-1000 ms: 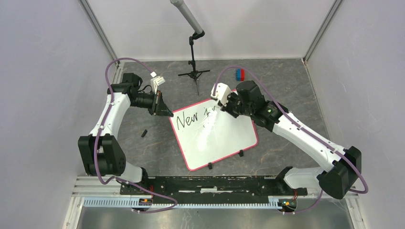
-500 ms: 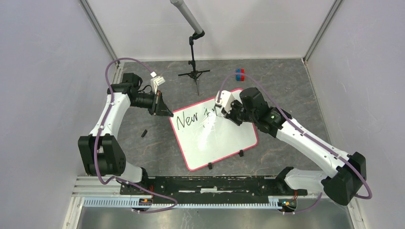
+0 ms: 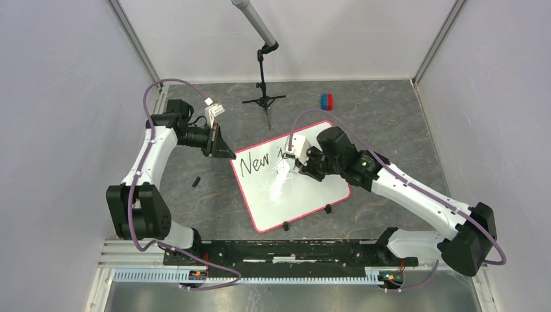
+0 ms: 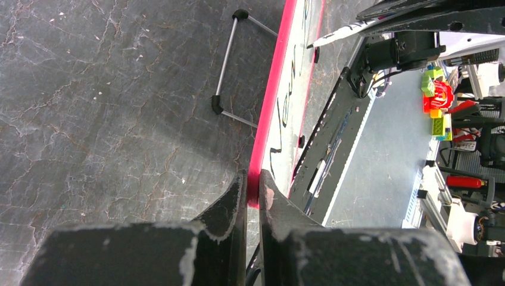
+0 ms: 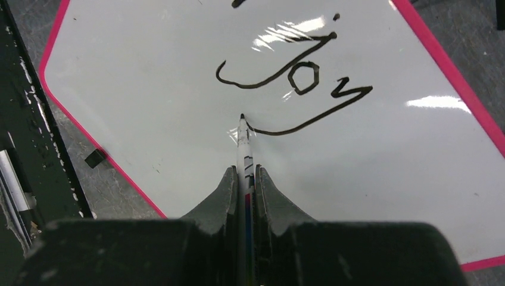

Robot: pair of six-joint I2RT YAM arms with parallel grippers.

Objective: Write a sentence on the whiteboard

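Since the earlier frame, the left gripper [image 4: 253,182] has held its place, while the right gripper [image 3: 300,159] has drawn back from the board's far edge toward its middle.

1. Left side. The left gripper's jaws are pressed together on the pink rim at the left corner of the whiteboard [image 3: 299,195], which rests tilted on a wire stand between the arms.
2. Progress. On the sentence [image 3: 256,162], "New" is complete. The right wrist view shows "joy" beside it, with the marker [image 5: 242,143] tip touching the end of the y's tail. The board below is bare, so the sentence is judged unfinished.
3. Right side. The right gripper's jaws are pinching the marker.
4. Limits. From above, the right gripper covers the second word. The left wrist view shows the writing edge-on and illegible. The right wrist view cuts off "New".
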